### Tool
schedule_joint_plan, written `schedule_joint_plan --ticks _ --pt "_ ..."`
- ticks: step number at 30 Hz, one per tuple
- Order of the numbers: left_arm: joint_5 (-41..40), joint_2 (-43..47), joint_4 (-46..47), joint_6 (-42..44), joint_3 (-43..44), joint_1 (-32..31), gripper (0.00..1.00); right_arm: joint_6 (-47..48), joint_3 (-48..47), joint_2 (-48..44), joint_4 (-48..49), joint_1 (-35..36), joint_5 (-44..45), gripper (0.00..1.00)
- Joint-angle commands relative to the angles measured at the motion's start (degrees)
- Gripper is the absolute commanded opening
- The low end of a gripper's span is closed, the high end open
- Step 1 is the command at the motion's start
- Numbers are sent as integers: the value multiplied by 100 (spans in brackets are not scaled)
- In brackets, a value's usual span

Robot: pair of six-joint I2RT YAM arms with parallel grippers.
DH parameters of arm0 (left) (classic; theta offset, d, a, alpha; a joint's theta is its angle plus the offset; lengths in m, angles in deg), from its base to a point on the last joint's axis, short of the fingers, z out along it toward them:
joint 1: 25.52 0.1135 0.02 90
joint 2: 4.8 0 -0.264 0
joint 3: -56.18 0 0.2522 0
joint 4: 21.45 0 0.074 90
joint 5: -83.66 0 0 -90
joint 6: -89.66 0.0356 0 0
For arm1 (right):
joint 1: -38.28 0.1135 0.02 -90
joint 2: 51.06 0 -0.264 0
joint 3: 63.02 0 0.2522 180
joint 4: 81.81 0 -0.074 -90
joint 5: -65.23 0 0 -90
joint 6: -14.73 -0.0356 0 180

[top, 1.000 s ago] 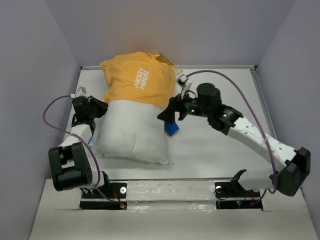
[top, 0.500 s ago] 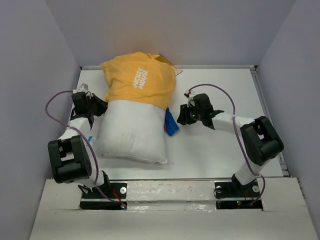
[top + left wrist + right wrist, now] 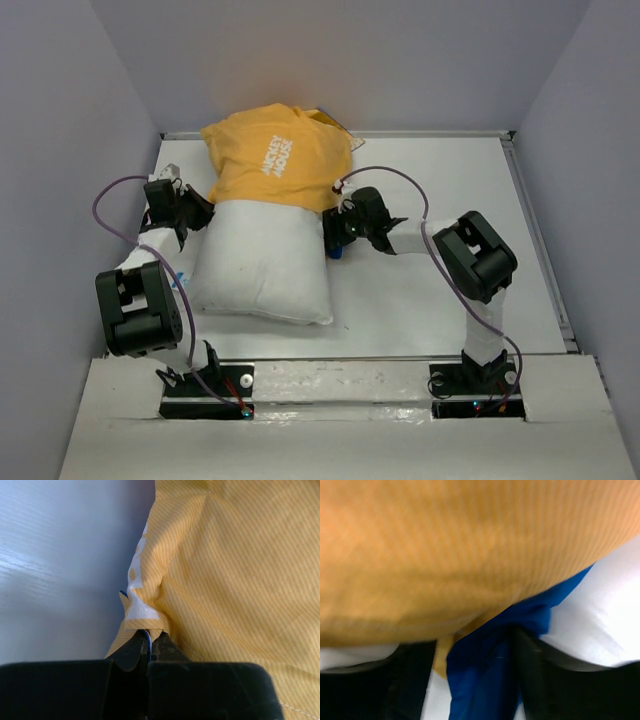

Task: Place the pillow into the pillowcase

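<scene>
Pincers: right pincer [image 3: 333, 234] moved in against pillow [image 3: 262, 265], spread around blue pillowcase [image 3: 280, 165] flap; left pincer [image 3: 204, 212] clamps pillowcase edge.

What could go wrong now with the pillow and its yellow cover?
The left gripper pinches only a thin bit of the pillowcase hem, so a hard pull could slip it free.
About half the pillow is bare and plump, so the pillowcase may bunch instead of sliding down.
The blue flap sits between the right gripper fingers, maybe unclamped, so it might miss.
</scene>
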Motion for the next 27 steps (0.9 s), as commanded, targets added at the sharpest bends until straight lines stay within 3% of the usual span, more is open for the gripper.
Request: schedule_joint_plan --ticks 1,2,4,8,12,15,16,20,22,27 --pt "241 30 162 68 288 -8 0 -219 -369 208 592 26 234 47" --pt "206 4 127 103 306 -8 0 -393 -247 104 584 26 688 19" --pt "109 -5 75 147 393 -8 0 -588 43 -455 627 26 1173 1" --pt "74 -49 57 138 490 1 0 -667 939 -1878 435 -113 2367 0" --pt "135 -58 92 77 482 27 0 -1106 1783 -2935 214 -779 2233 0" --pt "223 -5 153 24 385 27 0 -1624 2162 -2947 -93 -1169 1388 21" --pt "232 12 153 24 342 27 0 -1791 2363 -2912 -93 -1169 1369 41" --pt "390 188 267 -73 113 10 0 -1767 2461 -2911 -383 -1231 1527 76" --pt "486 206 276 -117 51 -8 0 -1513 2427 -3252 -418 -1231 1405 83" --pt "513 267 329 -178 -2 -122 0 -827 1840 -3308 -751 -1231 272 83"
